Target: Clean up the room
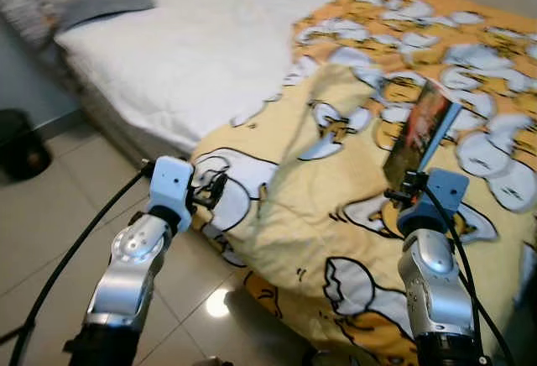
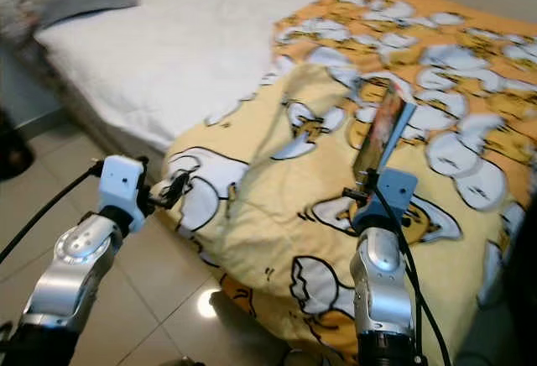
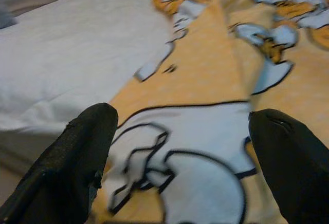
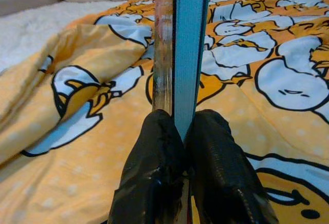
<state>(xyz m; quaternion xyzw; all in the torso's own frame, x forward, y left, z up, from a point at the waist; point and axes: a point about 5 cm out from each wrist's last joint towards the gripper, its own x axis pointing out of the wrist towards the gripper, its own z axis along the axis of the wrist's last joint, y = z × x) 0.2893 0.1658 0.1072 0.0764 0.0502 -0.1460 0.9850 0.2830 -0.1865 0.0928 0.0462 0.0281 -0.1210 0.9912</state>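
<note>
Book (image 1: 422,131) upright above yellow blanket (image 1: 336,215), pinched tight between right gripper (image 4: 185,131) fingers. Left gripper (image 3: 180,152) fingers spread wide, empty, at blanket's edge beside white mattress (image 1: 193,55). Tiled floor (image 1: 59,215) beside blanket.

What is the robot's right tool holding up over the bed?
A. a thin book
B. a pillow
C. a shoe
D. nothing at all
A: the right tool is pinched shut on the bottom edge of a thin book, which stands upright above the yellow cartoon blanket, while the left tool is open beside the bed's edge.
</note>
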